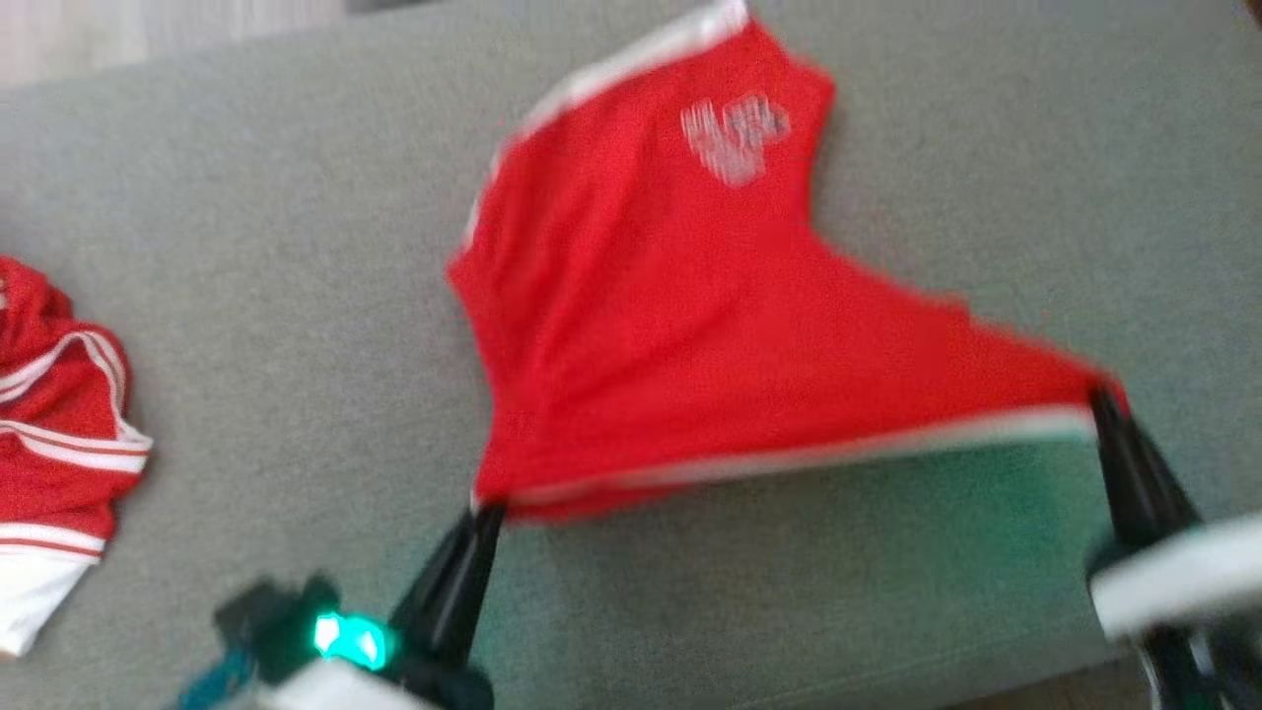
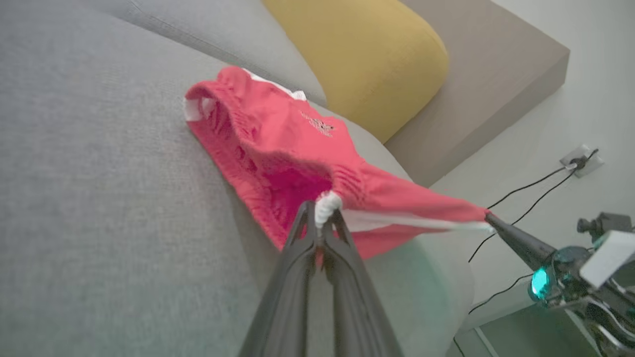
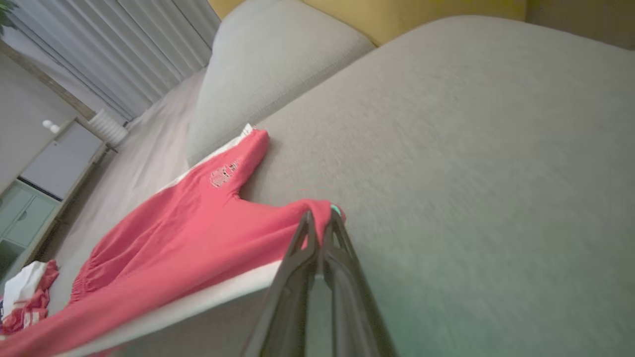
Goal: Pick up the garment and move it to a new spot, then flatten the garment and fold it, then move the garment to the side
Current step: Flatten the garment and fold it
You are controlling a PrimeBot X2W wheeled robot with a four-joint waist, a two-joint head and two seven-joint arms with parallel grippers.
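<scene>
The garment (image 1: 680, 325) is a pair of red shorts with white side stripes and a small white print, stretched over the grey sofa seat (image 1: 296, 276). My left gripper (image 1: 488, 511) is shut on its near left corner, and my right gripper (image 1: 1099, 399) is shut on the near right corner. The white-edged hem hangs taut between them, lifted off the cushion, while the far leg still lies on the seat. In the left wrist view the fingers (image 2: 317, 233) pinch a white bunched edge of the garment (image 2: 278, 144). The right wrist view has the gripper (image 3: 320, 223) clamping red cloth (image 3: 188, 238).
A second red and white garment (image 1: 59, 434) lies crumpled at the seat's left edge. A yellow cushion (image 2: 367, 54) and grey back cushions (image 3: 268, 64) line the sofa's back. Cables and a wall socket (image 2: 578, 161) lie beyond the sofa's end.
</scene>
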